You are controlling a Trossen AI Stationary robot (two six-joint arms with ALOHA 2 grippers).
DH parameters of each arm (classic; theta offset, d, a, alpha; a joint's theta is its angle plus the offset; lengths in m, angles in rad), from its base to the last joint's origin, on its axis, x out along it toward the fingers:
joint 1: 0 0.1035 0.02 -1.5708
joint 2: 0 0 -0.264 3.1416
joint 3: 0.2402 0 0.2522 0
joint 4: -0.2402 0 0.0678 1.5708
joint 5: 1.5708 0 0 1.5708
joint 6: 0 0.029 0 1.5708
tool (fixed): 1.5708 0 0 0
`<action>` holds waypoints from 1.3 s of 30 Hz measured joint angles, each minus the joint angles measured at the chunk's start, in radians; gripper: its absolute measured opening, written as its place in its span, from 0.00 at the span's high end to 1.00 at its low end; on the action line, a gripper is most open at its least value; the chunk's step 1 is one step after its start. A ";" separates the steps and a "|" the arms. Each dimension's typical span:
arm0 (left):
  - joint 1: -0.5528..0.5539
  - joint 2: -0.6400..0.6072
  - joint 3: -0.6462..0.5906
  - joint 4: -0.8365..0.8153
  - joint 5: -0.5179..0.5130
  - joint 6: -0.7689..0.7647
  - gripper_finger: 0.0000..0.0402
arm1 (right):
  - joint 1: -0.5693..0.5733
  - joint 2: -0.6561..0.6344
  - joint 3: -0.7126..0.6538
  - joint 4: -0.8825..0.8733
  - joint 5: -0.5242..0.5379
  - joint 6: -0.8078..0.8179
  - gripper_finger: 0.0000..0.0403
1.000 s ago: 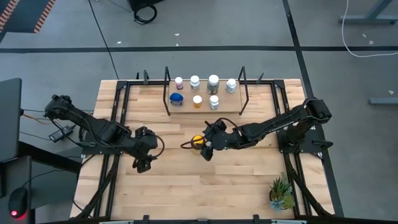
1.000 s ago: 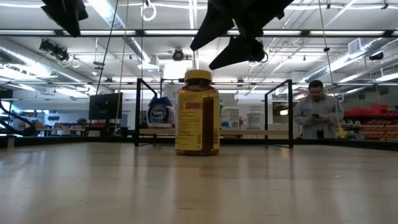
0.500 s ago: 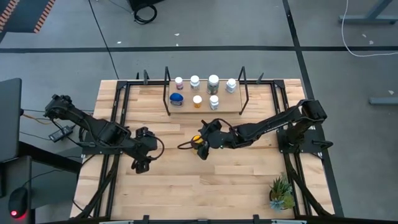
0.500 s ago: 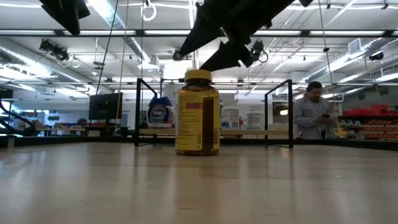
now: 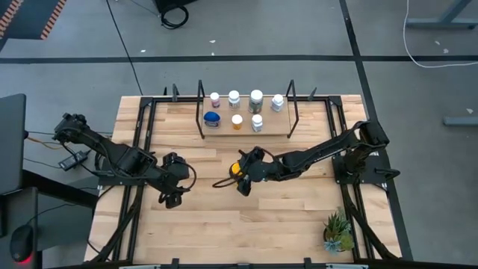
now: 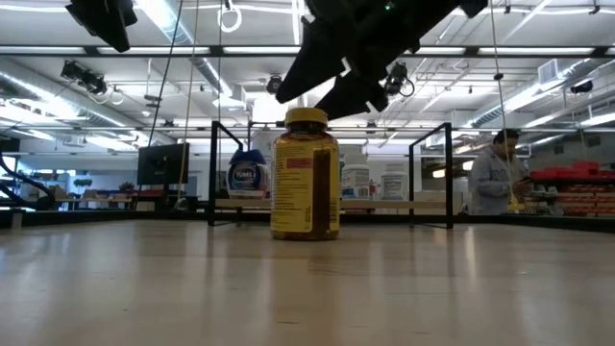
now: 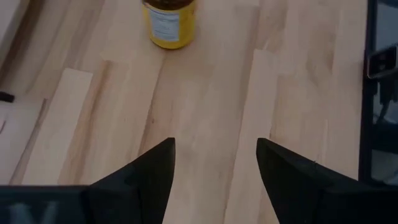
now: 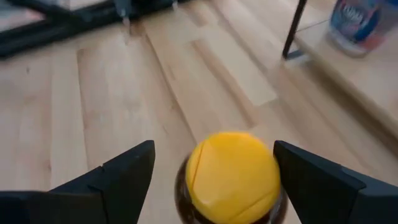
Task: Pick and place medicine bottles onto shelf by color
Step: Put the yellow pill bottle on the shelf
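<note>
Right gripper [image 8: 211, 171] hovers above the yellow-capped amber bottle [image 6: 305, 174], fingers spread wide either side of the cap, nothing gripped. Bottle upright mid-tabletop [image 5: 216, 224], in front of the shelf [image 5: 272, 127]. Advice: centre over the cap, descend straight, close evenly. Left gripper [image 7: 214, 162] waits well apart, fingers parted, empty.

Lighting's pretty even from above: long ceiling strips [image 6: 538, 91] glow across the room in the low view, a bit blown out, so my arms read as black silhouettes against them. Desk [image 5: 224, 217] is bright in the high view with only soft, faint shadows under the arms. My right wrist view is smeary: the yellow cap [image 8: 233, 175] is soft, and the far blue-labelled bottle [image 8: 359, 23] is blurred. My left fingers [image 7: 152, 177] are dark, soft-edged wedges; the wood beyond stays reasonably sharp.
</note>
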 joint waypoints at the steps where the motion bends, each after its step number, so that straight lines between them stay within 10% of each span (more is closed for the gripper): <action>1: 0.002 0.000 0.000 0.001 -0.007 -0.007 0.42 | 0.000 0.005 0.001 -0.001 -0.014 0.000 0.17; 18: 0.003 0.000 0.000 0.016 -0.051 -0.167 0.42 | 0.002 0.018 -0.002 -0.040 0.011 -0.004 0.18; 39: 0.003 0.000 0.000 0.030 -0.158 -0.292 0.42 | 0.004 0.003 -0.002 -0.058 0.005 -0.053 0.45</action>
